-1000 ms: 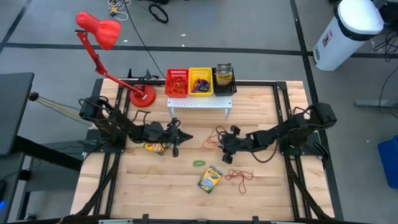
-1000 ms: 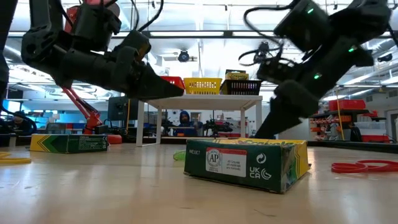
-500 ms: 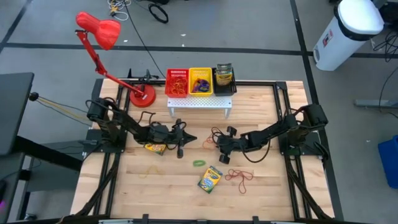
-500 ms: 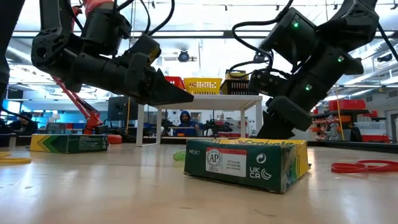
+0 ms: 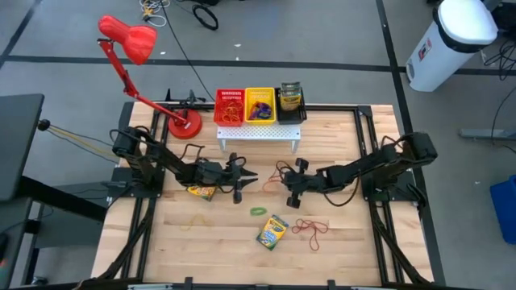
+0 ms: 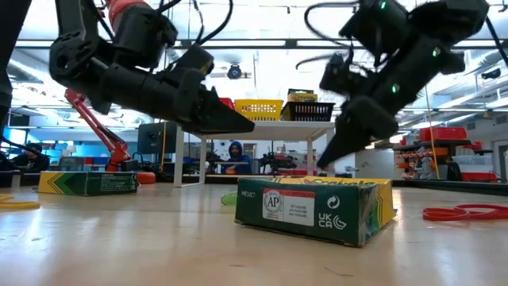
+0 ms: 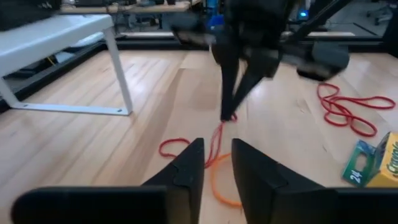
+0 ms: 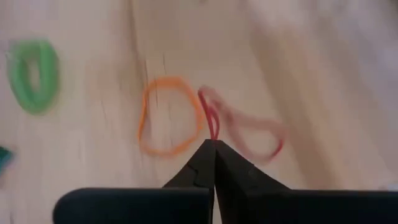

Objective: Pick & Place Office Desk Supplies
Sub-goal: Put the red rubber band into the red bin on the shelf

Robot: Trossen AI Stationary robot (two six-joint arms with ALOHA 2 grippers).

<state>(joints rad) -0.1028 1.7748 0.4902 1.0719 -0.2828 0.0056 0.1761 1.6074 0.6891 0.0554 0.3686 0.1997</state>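
Right wrist view | right tool [image 8: 214, 144] pinched shut on red band [image 8: 210, 118] mid-desk, beside orange band [image 8: 171, 116] | left tool [image 7: 214, 163] narrowly parted nearby | lift slow, avoid snagging orange.

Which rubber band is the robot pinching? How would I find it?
Start at the white perforated rack at the back of the wooden table. Just in front of it, the right end effector is shut on a thin red rubber band. An orange rubber band lies flat beside it; only the red one is pinched.
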